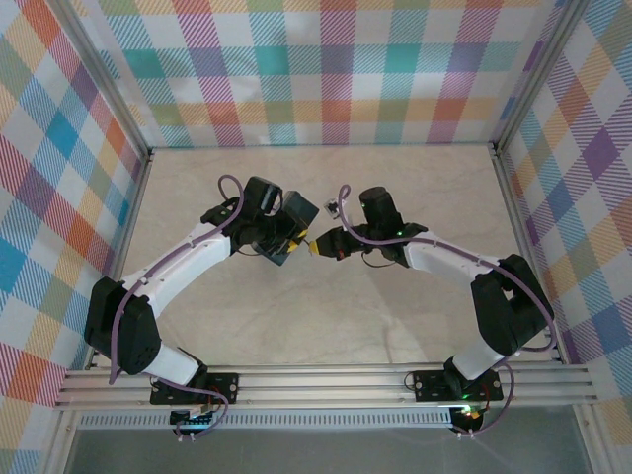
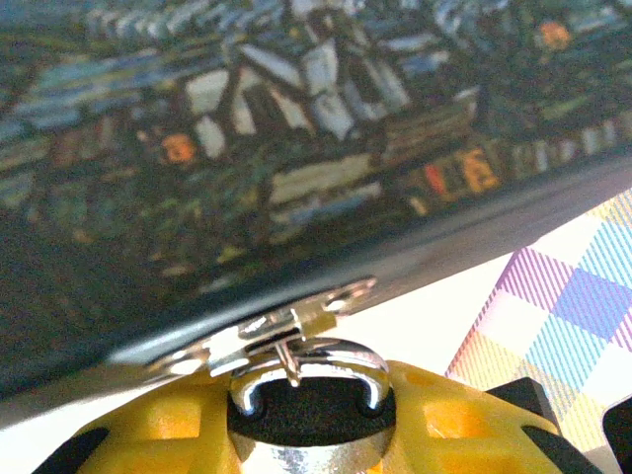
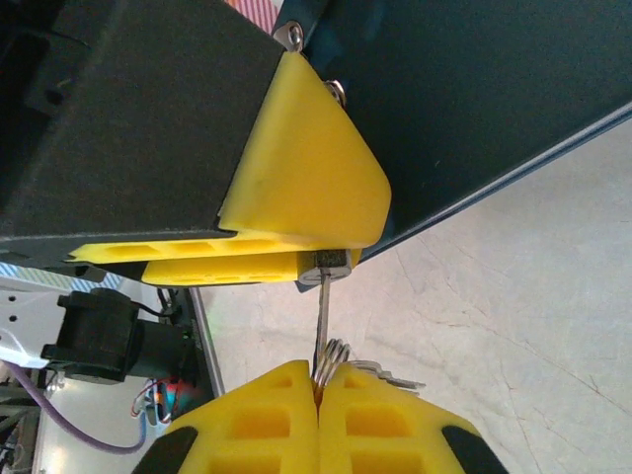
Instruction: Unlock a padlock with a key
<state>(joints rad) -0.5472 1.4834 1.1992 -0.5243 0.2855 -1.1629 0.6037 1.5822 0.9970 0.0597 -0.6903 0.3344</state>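
Observation:
The painted tin (image 2: pixel 296 148) hangs close above my left gripper (image 2: pixel 311 430). The padlock (image 2: pixel 311 405) is a small dark body with a silvery shackle (image 2: pixel 316 357) looped through the tin's metal hasp (image 2: pixel 286 321). My left gripper is shut on that padlock body, yellow fingers on both sides. In the right wrist view my right gripper (image 3: pixel 318 395) is shut on the key (image 3: pixel 323 316). The key's thin shaft runs straight up into the underside of the padlock (image 3: pixel 333 267), which sits between the left gripper's yellow fingers (image 3: pixel 306 178). From above, both grippers (image 1: pixel 288 240) (image 1: pixel 318 245) meet tip to tip mid-table.
A key ring (image 3: pixel 336 355) with a spare key (image 3: pixel 390 375) hangs beside my right fingers. The tin (image 1: pixel 296 211) is lifted off the pale marble-look table (image 1: pixel 326 326). Checked walls (image 1: pixel 59 148) close in the left, back and right sides.

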